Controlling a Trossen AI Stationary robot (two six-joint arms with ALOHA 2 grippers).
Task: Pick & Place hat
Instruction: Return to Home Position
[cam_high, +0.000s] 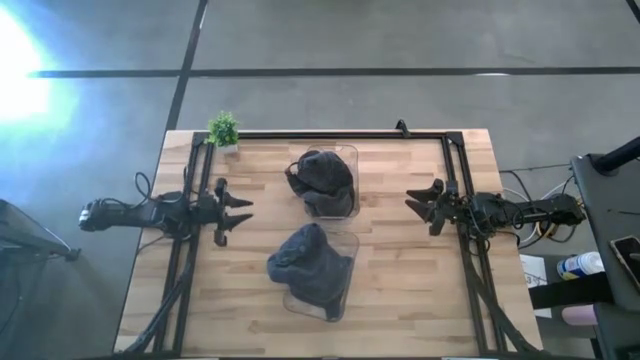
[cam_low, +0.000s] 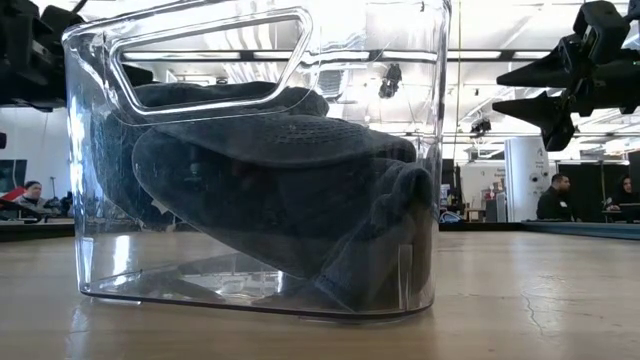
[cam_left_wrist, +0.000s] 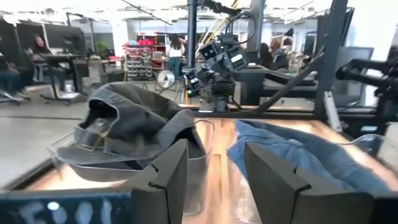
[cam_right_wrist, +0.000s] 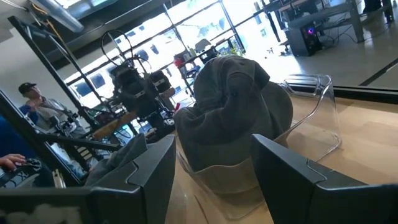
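While both arms reach in level over the wooden table (cam_high: 400, 300), neither gripper holds anything. Seen from above, the left gripper (cam_high: 243, 212) hovers above the table's left side, its two fingers spread apart and pointing toward the middle. The right gripper (cam_high: 412, 198) mirrors it above the right side, fingers likewise spread and empty. Each is well apart from the bins.

Two clear plastic bins sit between the grippers, one behind the other along the table's centre. The far bin (cam_high: 350, 150) holds the gray caps (cam_high: 325, 178), heaped so that they rise above its rim. The near bin (cam_high: 320, 312) holds the blue caps (cam_high: 310, 262), also piled above the rim. How many caps lie in each heap cannot be told.

From table height, the near bin's clear wall (cam_low: 420, 40) fills most of the picture, with the blue caps (cam_low: 280, 170) slumped inside against the bottom.

Past the left arm's parted fingers (cam_left_wrist: 168, 180), the gray caps (cam_left_wrist: 124, 118) and blue caps (cam_left_wrist: 298, 152) show side by side. Past the right arm's parted fingers (cam_right_wrist: 292, 180), the gray caps (cam_right_wrist: 236, 106) bulge out of their bin (cam_right_wrist: 317, 118).

A small potted plant (cam_high: 223, 129) stands at the table's far left corner, beside a black frame (cam_high: 330, 134) along the far edge.
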